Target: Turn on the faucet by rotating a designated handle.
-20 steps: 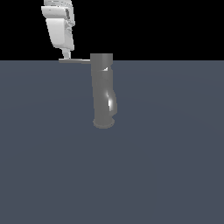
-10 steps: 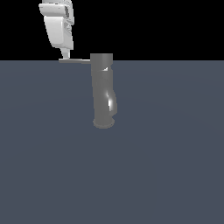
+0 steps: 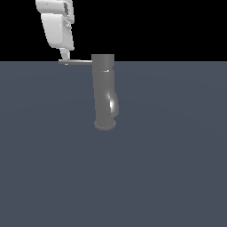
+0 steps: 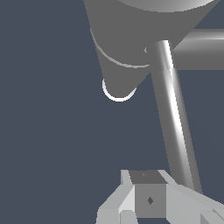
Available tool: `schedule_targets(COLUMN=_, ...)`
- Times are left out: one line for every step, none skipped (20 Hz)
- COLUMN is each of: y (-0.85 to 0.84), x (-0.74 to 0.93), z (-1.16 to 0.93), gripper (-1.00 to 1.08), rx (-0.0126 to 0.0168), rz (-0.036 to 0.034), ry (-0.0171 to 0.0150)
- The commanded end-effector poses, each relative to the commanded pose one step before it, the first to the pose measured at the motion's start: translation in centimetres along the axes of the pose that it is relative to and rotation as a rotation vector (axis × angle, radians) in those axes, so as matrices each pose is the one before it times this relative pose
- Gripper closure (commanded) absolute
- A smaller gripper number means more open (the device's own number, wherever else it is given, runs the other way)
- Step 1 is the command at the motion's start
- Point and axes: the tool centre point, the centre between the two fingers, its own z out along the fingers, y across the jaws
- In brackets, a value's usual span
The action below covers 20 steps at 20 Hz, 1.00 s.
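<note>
The handle [image 3: 76, 61] sticks out sideways from the faucet [image 3: 104, 91], its tip right under the claw [image 3: 65, 56]. I cannot tell if the claw grips it. Turning looks not done.

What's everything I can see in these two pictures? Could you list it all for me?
faucet: one, dark grey and glossy, an upright column standing on the floor near the middle of the exterior view, with a bright highlight low on its side.
handle: one, a thin grey rod sticking out level from the faucet's top toward the exterior view's left.
second rod: one, thicker, grey, also coming off the faucet's top; seen only in the wrist view.
floor: one, flat slate blue, under everything; black background above it.
claw: one, white, hanging over the handle's outer end with its tip at the rod; whether it is open or shut cannot be told.
</note>
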Motion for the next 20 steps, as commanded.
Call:
schedule_targets(y=0.853, x=0.179, z=0.015, gripper=1.08, rx=-0.00435, rz=0.00177, ry=0.00134)
schedule_targets(y=0.269, x=0.019, z=0.001, gripper=1.08, rx=0.0, rz=0.0, ry=0.0)
schedule_targets(y=0.27, x=0.019, z=0.001, gripper=1.08, rx=0.0, rz=0.0, ry=0.0)
schedule_targets(y=0.271, x=0.019, z=0.001, gripper=1.08, rx=0.0, rz=0.0, ry=0.0)
schedule_targets(y=0.272, x=0.019, z=0.001, gripper=1.08, rx=0.0, rz=0.0, ry=0.0)
schedule_targets(y=0.28, x=0.057, z=-0.021, gripper=1.08, rx=0.00035, rz=0.00059, ry=-0.0001)
schedule_targets(y=0.275, x=0.019, z=0.001, gripper=1.08, rx=0.0, rz=0.0, ry=0.0)
schedule_targets(y=0.276, x=0.019, z=0.001, gripper=1.08, rx=0.0, rz=0.0, ry=0.0)
schedule_targets(y=0.277, x=0.019, z=0.001, gripper=1.08, rx=0.0, rz=0.0, ry=0.0)
schedule_targets(y=0.279, x=0.019, z=0.001, gripper=1.08, rx=0.0, rz=0.0, ry=0.0)
schedule_targets(y=0.28, x=0.019, z=0.001, gripper=1.08, rx=0.0, rz=0.0, ry=0.0)
schedule_targets(y=0.281, x=0.019, z=0.0, gripper=1.08, rx=0.0, rz=0.0, ry=0.0)
schedule_targets(y=0.282, x=0.019, z=0.0, gripper=1.08, rx=0.0, rz=0.0, ry=0.0)
schedule_targets(y=0.283, x=0.019, z=0.0, gripper=1.08, rx=0.0, rz=0.0, ry=0.0)
schedule_targets(y=0.284, x=0.019, z=0.0, gripper=1.08, rx=0.0, rz=0.0, ry=0.0)
schedule_targets(y=0.285, x=0.019, z=0.0, gripper=1.08, rx=0.0, rz=0.0, ry=0.0)
schedule_targets(y=0.286, x=0.02, z=0.0, gripper=1.08, rx=0.0, rz=0.0, ry=0.0)
schedule_targets(y=0.287, x=0.02, z=-0.001, gripper=1.08, rx=0.0, rz=0.0, ry=0.0)
schedule_targets(y=0.291, x=0.048, z=-0.013, gripper=1.08, rx=0.00023, rz=0.00061, ry=0.00022)
schedule_targets(y=0.0, x=0.0, z=0.0, gripper=1.08, rx=0.0, rz=0.0, ry=0.0)
